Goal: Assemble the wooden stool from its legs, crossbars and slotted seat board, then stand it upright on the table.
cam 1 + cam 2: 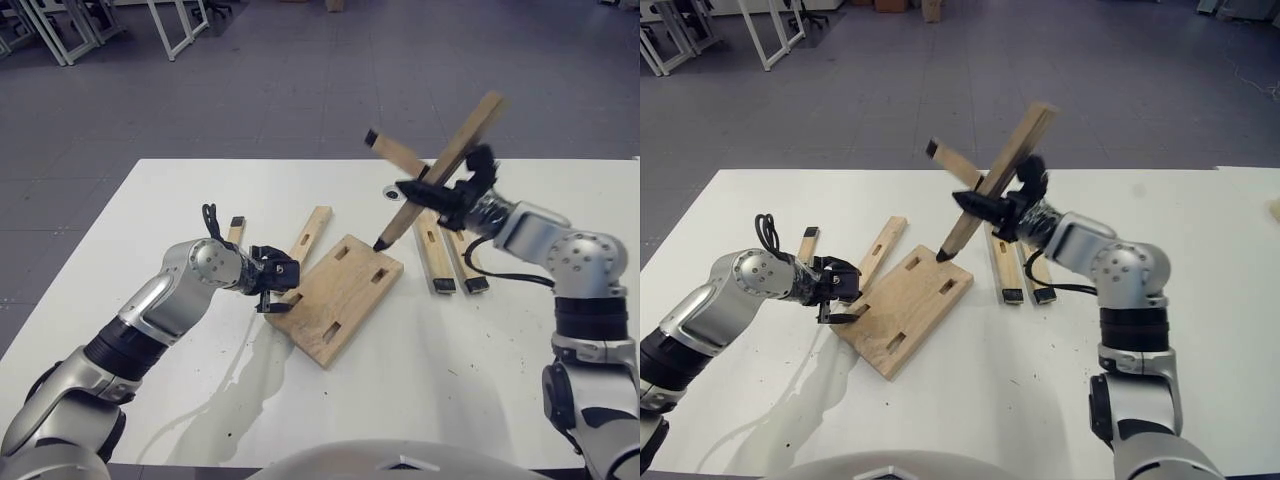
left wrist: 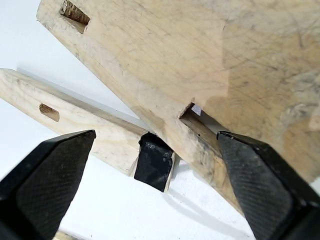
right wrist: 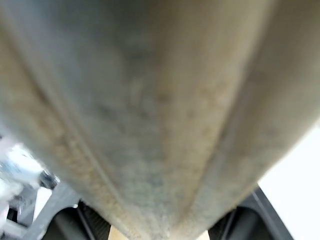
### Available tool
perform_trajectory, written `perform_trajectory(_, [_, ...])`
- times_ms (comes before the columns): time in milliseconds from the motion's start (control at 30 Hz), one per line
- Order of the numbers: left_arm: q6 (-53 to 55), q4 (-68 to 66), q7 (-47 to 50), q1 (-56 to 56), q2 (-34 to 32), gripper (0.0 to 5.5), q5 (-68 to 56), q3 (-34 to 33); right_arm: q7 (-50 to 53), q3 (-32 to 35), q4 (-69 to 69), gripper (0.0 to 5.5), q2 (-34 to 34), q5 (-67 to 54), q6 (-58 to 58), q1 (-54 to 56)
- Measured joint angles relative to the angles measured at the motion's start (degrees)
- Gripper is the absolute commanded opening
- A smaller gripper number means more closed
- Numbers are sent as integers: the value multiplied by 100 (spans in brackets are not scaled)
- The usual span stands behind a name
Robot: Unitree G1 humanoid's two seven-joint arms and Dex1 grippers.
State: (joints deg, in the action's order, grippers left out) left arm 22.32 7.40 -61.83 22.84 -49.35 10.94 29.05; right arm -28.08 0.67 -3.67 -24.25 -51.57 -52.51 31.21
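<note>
The slotted seat board (image 1: 345, 290) lies flat in the middle of the table. My left gripper (image 1: 274, 284) is open at the board's left edge; the left wrist view has that edge (image 2: 165, 100) close up ahead of the spread fingers (image 2: 47, 182). My right gripper (image 1: 442, 196) is shut on a crossed pair of wooden pieces (image 1: 455, 150) held in the air. The long leg slants down, and its black tip (image 1: 382, 243) hovers at the board's far corner. The same wood (image 3: 160, 125) sits close in front of the right wrist camera.
Two loose legs (image 1: 450, 258) lie side by side on the table right of the board. Another leg (image 1: 312, 232) lies behind the board, with a shorter piece (image 1: 237, 232) to its left. A round hole (image 1: 392, 192) sits in the tabletop at the back.
</note>
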Motion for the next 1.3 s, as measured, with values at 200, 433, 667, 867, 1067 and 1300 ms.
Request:
perform_trajectory(200, [8,-41,4,-5,93,452,55,-38,-544,-325,-159,206,88,709,348,-356])
perform_trajectory(433, [-27,-130,20,-21,152,452,80,-63,-1207,-654,-662,205,222,1356,1079,-307])
perform_trajectory(667, [-130,-239,-4,38,188,452,124,-57,-1878,-983,-1323,204,117,2000,1465,146])
perform_trajectory(867, [-9,-198,31,-9,271,452,127,-121,-1966,-1258,-939,204,71,2466,2103,-142])
perform_trajectory(1067, [220,-37,88,-25,367,452,169,-188,-1419,-1550,-481,204,205,2926,4166,-1324])
perform_trajectory(1300, [366,30,93,-44,397,452,167,-225,-1695,-1572,-714,203,77,2607,3502,-896])
